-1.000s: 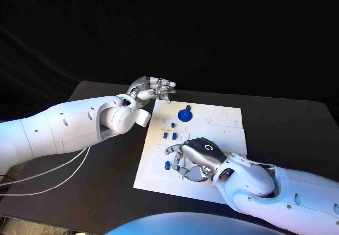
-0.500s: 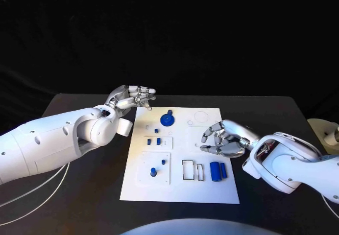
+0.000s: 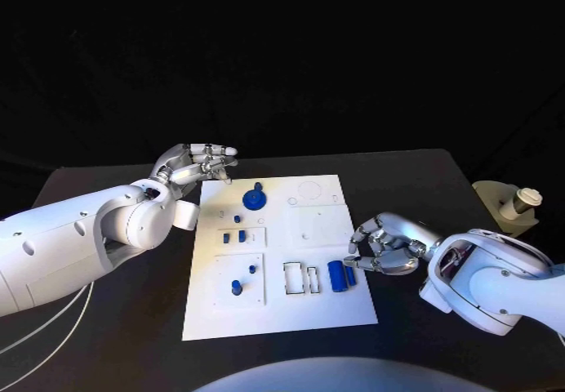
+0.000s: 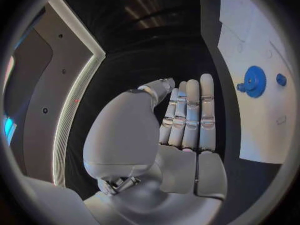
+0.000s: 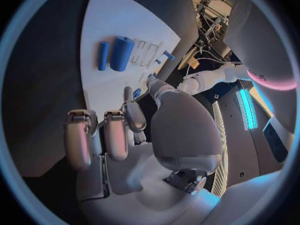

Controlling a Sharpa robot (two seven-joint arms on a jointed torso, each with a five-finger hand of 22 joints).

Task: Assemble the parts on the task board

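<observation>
Board — white, flat on the black counter. Blue gear at its far end; two blue cylinders side by side near its right edge; smaller blue parts on its left half. Left hand — off the far left corner, fingers together, grasping nothing. Right hand — beside the cylinders, fingers curled, empty.

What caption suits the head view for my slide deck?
Two robot hands, left and right, flank the white task board with blue parts.
</observation>
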